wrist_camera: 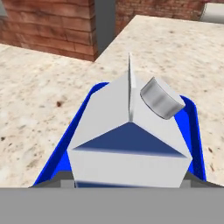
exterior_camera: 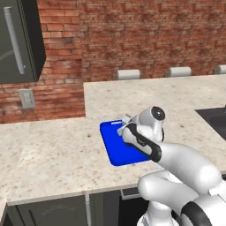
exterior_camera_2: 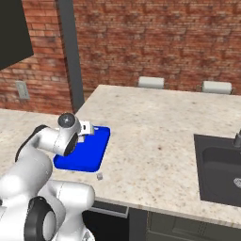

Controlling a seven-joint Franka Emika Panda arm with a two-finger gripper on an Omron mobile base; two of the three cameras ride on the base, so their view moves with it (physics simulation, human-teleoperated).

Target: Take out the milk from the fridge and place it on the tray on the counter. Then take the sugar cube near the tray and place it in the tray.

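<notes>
One milk carton (wrist_camera: 129, 140) in tool (wrist_camera: 129, 177) over tray (wrist_camera: 192, 127)

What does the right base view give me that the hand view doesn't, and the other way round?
Right base view: the sugar cube lying on the counter just off the tray's near edge, and the sink. Hand view: the milk up close, its gable top and grey cap, between the gripper fingers above the tray. Both: the blue tray, the counter and the brick wall.
</notes>
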